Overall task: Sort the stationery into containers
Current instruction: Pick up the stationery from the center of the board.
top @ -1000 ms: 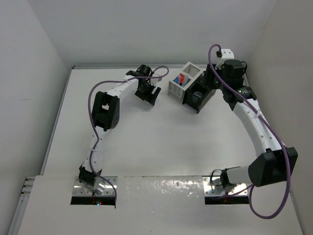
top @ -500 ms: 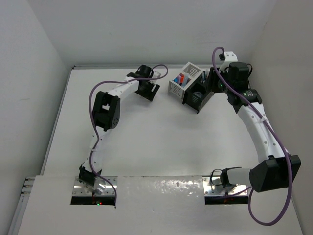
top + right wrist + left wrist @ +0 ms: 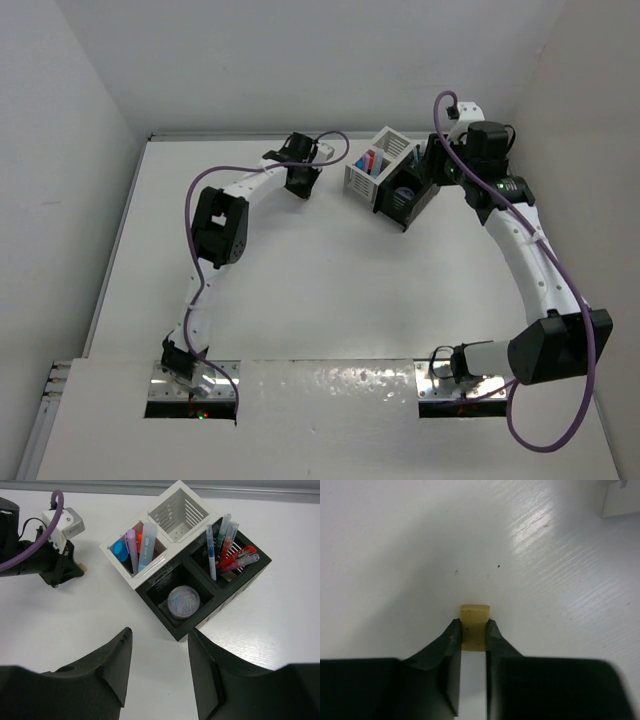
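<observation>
The left fingers (image 3: 453, 636) are closed on the small tan eraser (image 3: 475, 614), which sits on the white desk (image 3: 395, 540) near the containers with its far end poking out past the fingertips. The right fingers (image 3: 116, 652) hang spread apart and empty above the joined boxes. In the white container (image 3: 186, 511), one compartment holds the highlighters (image 3: 143, 545) standing upright, while the black container (image 3: 220, 607) holds the round clear tub in its near compartment and the pens (image 3: 212, 550) leaning in its far one.
</observation>
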You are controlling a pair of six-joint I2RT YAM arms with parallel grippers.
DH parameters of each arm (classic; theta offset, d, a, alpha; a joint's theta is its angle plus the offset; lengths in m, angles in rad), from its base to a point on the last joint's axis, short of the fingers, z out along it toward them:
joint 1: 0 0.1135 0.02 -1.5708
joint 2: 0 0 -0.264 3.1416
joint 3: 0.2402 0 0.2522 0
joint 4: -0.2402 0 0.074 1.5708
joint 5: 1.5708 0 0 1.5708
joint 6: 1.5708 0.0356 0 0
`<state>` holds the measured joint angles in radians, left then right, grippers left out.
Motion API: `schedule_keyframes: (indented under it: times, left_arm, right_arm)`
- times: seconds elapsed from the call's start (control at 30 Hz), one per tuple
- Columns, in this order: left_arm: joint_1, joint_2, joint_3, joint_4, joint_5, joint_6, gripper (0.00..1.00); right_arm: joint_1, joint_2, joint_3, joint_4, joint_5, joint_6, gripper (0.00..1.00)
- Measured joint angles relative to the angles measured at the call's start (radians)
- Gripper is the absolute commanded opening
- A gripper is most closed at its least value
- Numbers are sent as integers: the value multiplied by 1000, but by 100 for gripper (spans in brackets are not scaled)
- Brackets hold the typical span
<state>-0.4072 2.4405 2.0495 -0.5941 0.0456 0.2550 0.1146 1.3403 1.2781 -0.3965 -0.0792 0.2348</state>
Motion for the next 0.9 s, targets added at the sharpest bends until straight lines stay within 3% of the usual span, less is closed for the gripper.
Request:
schedule_keyframes:
  times: [0.2,0.43,0.67,0.9]
  left_arm:
    - [5,-10,-2,-21,0,2,0]
    - [35,-77,79,-80,-1,-5,0]
    - [16,-287,149,113,33,-59,0]
    - [-101,-183,410,396,164,-193,0]
  right_arm:
    - [-3,-7,-9,23,-2,15,47]
    - [-6,-102,-150,89,5,62,47]
    - [-14,-168,-269,134,45,112,47]
    - [-33,-193,-257,49,83,129,47]
